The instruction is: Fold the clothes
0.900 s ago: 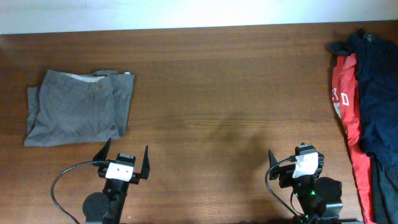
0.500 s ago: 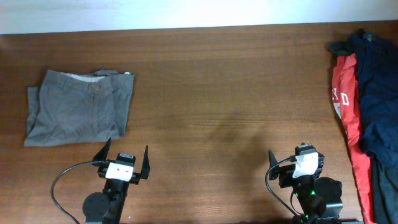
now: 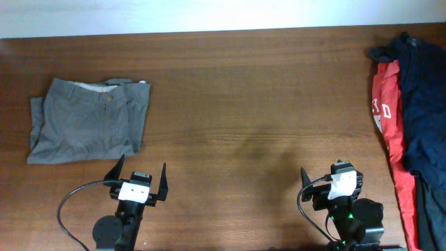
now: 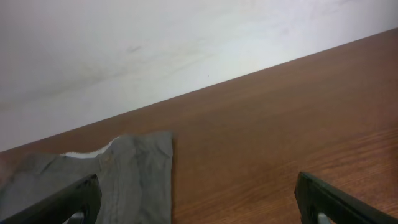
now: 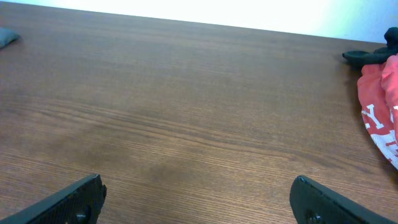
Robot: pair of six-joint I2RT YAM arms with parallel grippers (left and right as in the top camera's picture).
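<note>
**Both end effectors open and empty at the near edge; clothes lie to either side**

Nearest to me, my left end effector point(image 3: 139, 174) sits at about 7 o'clock on the table point(image 3: 244, 104). Its jaws are spread wide and nothing is between them. My left wrist camera shows bare wood and part of the grey shorts between the two dark fingertips point(image 4: 68, 200).

My right end effector point(image 5: 196, 186) sits at about 5 o'clock, also at the near edge. It too is wide open and holds nothing, with plain wood grain between its fingers.

Farther out from my left end effector, toward 10 o'clock, the grey shorts point(image 3: 87, 129) lie flat on the table in a compact, roughly square shape. Their waistband is turned toward the far edge. They are near my left fingers but do not touch them.

Along the right edge, from about 4 o'clock up to 2 o'clock, the other clothes lie in a heap, well apart from my right end effector. The red white-printed shirt point(image 3: 390, 118) forms the heap's inner side. The navy blue piece point(image 3: 425, 104) lies over it toward the table edge. A black garment point(image 3: 382, 52) pokes out at the far end, near 2 o'clock.
</note>
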